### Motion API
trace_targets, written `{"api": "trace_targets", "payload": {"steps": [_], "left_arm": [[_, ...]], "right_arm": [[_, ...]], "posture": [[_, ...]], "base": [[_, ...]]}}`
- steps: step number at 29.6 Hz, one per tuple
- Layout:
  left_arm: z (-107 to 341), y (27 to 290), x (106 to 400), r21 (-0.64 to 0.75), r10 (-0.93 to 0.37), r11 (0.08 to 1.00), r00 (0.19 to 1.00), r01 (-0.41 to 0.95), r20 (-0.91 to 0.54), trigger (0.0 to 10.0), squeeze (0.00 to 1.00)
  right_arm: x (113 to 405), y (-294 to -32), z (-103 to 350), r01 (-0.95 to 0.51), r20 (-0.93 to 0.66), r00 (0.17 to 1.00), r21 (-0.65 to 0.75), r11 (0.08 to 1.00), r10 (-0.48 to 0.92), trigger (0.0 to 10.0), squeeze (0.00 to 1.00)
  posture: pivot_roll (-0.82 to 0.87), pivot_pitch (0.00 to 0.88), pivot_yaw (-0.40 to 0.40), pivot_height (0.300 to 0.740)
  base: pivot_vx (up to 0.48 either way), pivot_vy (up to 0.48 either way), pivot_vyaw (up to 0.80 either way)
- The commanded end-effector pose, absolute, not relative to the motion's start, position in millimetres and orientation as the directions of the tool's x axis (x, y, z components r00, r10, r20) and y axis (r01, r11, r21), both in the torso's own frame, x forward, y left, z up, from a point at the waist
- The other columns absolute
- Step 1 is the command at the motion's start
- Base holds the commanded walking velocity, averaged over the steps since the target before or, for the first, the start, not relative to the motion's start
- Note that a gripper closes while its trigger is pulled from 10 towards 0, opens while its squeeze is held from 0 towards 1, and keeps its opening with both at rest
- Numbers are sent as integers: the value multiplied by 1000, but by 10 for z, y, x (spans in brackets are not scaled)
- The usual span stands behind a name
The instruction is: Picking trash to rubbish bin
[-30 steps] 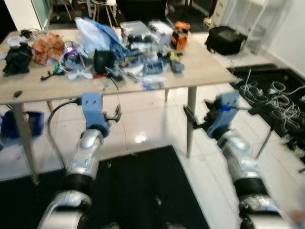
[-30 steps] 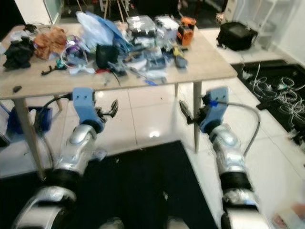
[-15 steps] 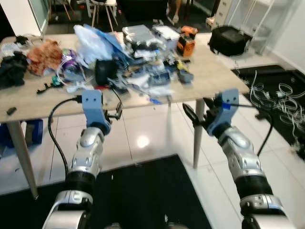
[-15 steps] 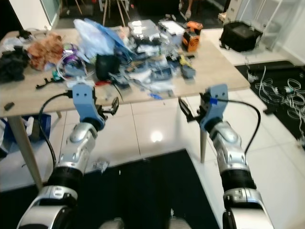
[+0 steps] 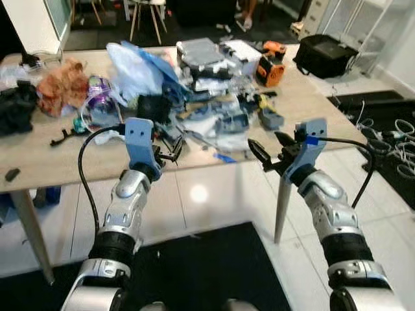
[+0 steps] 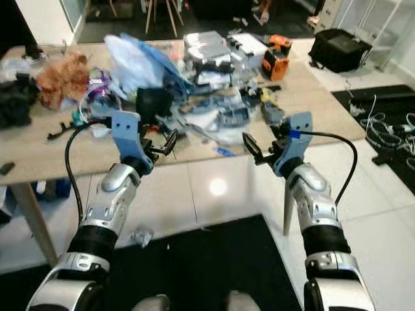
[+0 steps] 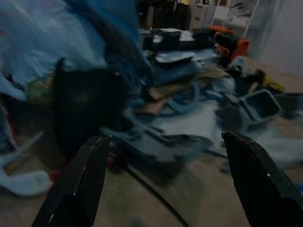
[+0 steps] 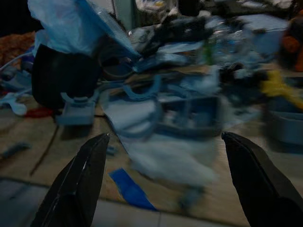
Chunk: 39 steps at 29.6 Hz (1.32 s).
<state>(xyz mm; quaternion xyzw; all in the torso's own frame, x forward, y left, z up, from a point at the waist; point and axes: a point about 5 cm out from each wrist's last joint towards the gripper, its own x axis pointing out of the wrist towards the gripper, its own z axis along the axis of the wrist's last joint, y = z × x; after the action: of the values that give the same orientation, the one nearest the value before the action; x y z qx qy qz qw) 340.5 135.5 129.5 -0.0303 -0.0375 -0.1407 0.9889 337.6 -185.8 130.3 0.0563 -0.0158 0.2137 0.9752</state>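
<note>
A wooden table stands before the robot, heaped with clutter and trash. Both silver arms are raised at its near edge. The left gripper hangs at about 10 o'clock from picture centre, the right gripper at about 2 o'clock; each has its two black fingers spread apart and grasps nothing.

The head views take in most of the tabletop. A pale blue plastic bag rises near 11 o'clock, with an orange-brown crumpled cloth and a black bundle farther out toward 9 o'clock. An orange and black tool sits near 1 o'clock, and a black bag lies on the floor beyond the table toward 2 o'clock. White cables sprawl over a dark mat at 3 o'clock. A small crumpled scrap lies on the white tiles under the table, beside the black rug.

The wrist views give the close detail, though dim and blurred. Between the left gripper's fingers a black object stands among grey-blue parts and a small grey tray. Between the right gripper's fingers lie crumpled white paper and a flat blue scrap at the table's near edge, just ahead of that gripper.
</note>
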Motion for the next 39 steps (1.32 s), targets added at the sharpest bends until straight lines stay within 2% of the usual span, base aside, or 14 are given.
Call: {"api": "trace_targets", "payload": {"steps": [1, 6, 15, 19, 23, 24, 29, 30, 34, 35, 37, 38, 39], "left_arm": [[1283, 1331, 3380, -23, -308, 950, 948, 311, 84, 10000, 0], [1297, 1320, 3374, -18, -322, 946, 942, 325, 92, 10000, 0], [1394, 1247, 3307, -13, -430, 899, 889, 437, 157, 10000, 0], [1526, 1137, 3213, 33, -571, 815, 793, 578, 212, 10000, 0], [1560, 1089, 3167, 79, -635, 769, 744, 635, 206, 10000, 0], [1569, 1064, 3144, 101, -664, 745, 721, 659, 197, 10000, 0], [1584, 1023, 3093, 135, -720, 693, 671, 708, 178, 10000, 0], [1575, 1003, 3058, 150, -756, 654, 636, 741, 158, 10000, 0], [1567, 992, 3023, 162, -786, 618, 602, 769, 138, 10000, 0], [1566, 992, 3015, 165, -793, 609, 594, 776, 133, 10000, 0], [1565, 994, 3006, 167, -799, 601, 587, 782, 128, 10000, 0], [1553, 1005, 3007, 177, -801, 598, 588, 781, 112, 10000, 0], [1544, 1013, 3009, 185, -801, 598, 590, 780, 100, 10000, 0]], "right_arm": [[3369, -1879, 1270, -416, 41, 909, 128, 900, 415, 10000, 0], [3369, -1898, 1269, -413, 39, 910, 136, 900, 412, 10000, 0], [3383, -1953, 1293, -402, 31, 915, 179, 898, 403, 10000, 0], [3400, -2064, 1320, -361, 31, 931, 217, 907, 364, 10000, 0], [3408, -2119, 1313, -340, 14, 938, 241, 909, 347, 10000, 4], [3419, -2181, 1299, -297, 1, 952, 251, 921, 306, 10000, 1000], [3436, -2310, 1267, -202, -32, 975, 261, 944, 218, 10000, 1000], [3440, -2361, 1254, -163, -54, 982, 247, 955, 182, 10000, 1000], [3445, -2400, 1251, -135, -75, 985, 232, 963, 157, 10000, 1000], [3447, -2412, 1254, -129, -80, 985, 231, 964, 151, 10000, 537], [3450, -2429, 1258, -120, -86, 986, 229, 966, 143, 10000, 537], [3453, -2446, 1252, -118, -104, 984, 233, 965, 145, 10000, 0], [3455, -2456, 1246, -117, -117, 982, 237, 965, 147, 10000, 0]], "posture": [[-85, 0, -38, 740], [-84, 0, -37, 740], [-83, 0, -38, 740], [-84, 0, -37, 740], [-85, 0, -37, 740], [-85, 0, -37, 740], [-83, 0, -35, 740], [-84, 0, -34, 740], [-84, 0, -34, 740], [-84, 0, -34, 740], [-83, 0, -33, 740], [-85, 0, -33, 740], [-85, 0, -33, 740]], "base": [[390, 0, 0], [392, 0, 0], [378, 0, 0], [70, 0, 0], [0, 0, 0], [0, 0, 0], [0, 0, 0], [0, 0, 0], [0, 0, 0], [0, 0, 0], [0, 0, 0], [0, 0, 0], [0, 0, 0]]}}
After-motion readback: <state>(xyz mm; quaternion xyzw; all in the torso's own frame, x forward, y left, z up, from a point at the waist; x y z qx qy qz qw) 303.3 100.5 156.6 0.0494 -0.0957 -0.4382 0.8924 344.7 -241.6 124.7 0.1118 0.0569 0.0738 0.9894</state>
